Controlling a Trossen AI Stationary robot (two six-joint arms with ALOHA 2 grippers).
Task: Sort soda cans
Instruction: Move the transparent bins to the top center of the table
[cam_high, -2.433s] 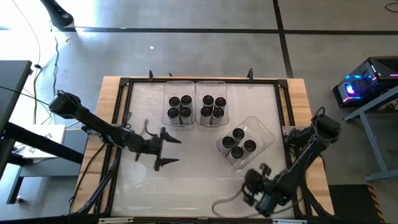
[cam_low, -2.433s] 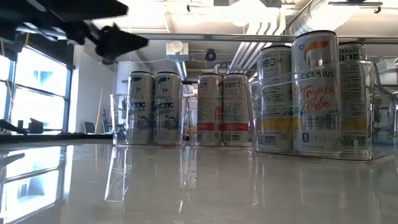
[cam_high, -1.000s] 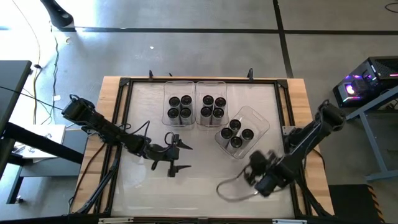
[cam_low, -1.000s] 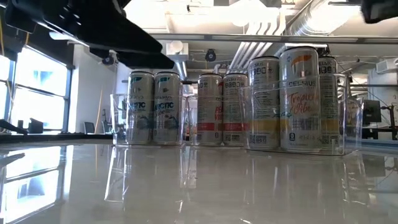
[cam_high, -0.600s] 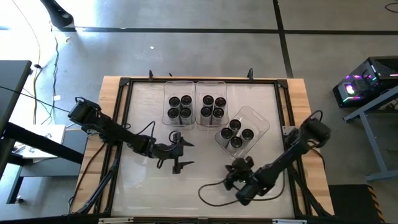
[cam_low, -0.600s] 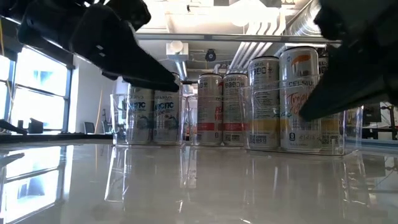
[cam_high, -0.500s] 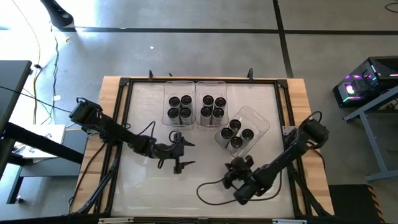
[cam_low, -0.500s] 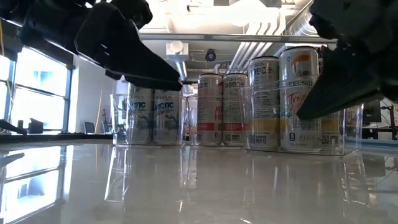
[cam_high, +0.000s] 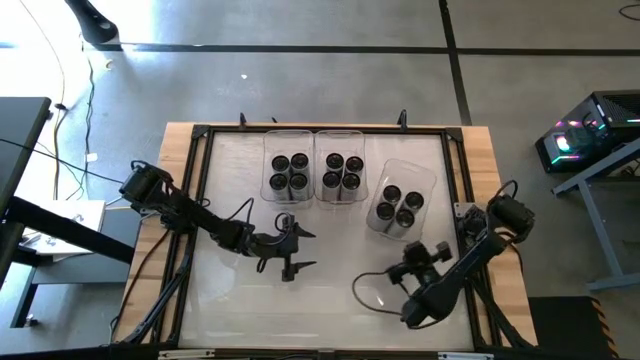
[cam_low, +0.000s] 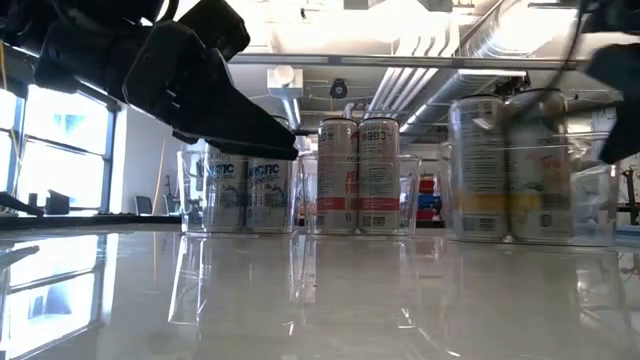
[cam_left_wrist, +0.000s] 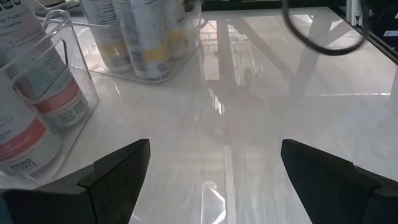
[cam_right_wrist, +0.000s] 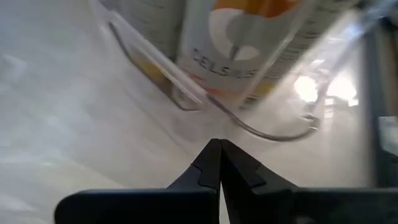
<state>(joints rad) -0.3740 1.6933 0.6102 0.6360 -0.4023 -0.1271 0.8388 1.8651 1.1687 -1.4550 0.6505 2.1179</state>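
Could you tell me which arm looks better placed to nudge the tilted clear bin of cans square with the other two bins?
Probably the right. Its shut right gripper sits just in front of the tilted clear plastic bin of four silvery soda cans. The open left gripper hovers farther away, below the two aligned bins.

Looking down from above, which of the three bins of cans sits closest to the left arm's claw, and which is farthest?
From the left claw, in the high view:
1. Left bin, at the table's back, nearest.
2. Middle bin, right beside the first.
3. Right bin, angled, apart from the others toward the right arm, farthest.
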